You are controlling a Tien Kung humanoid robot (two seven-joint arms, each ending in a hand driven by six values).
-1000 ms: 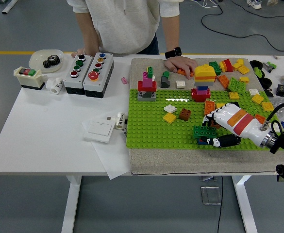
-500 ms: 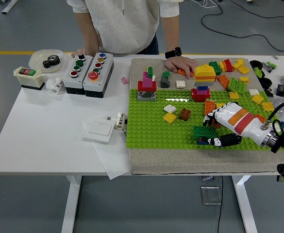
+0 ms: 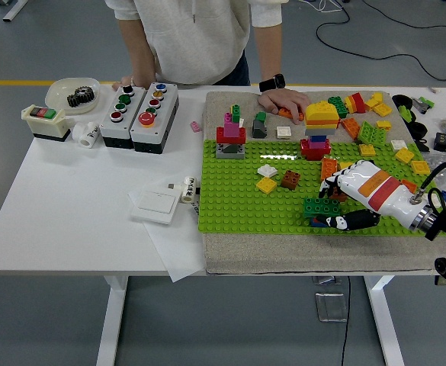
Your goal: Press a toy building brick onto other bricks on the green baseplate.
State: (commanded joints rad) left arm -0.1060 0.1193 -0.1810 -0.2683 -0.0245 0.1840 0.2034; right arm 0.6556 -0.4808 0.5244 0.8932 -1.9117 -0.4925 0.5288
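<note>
Near the front-right of the flat green studded baseplate [image 3: 238, 191], the robot's white right hand [image 3: 344, 200] curls round a dark green plastic brick [image 3: 322, 207], w/ fingertip contact prob. hidden underneath; brick's light, rigid, slick-sided, so grip its long sides & press straight down.

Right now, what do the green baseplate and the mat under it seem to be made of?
Green baseplate: probably hard moulded plastic, slightly glossy; it has even stud rows and a bright glare spot. Mat: seemingly felt or coarse cloth, matte grey-beige with a speckled, fuzzy surface.
</note>
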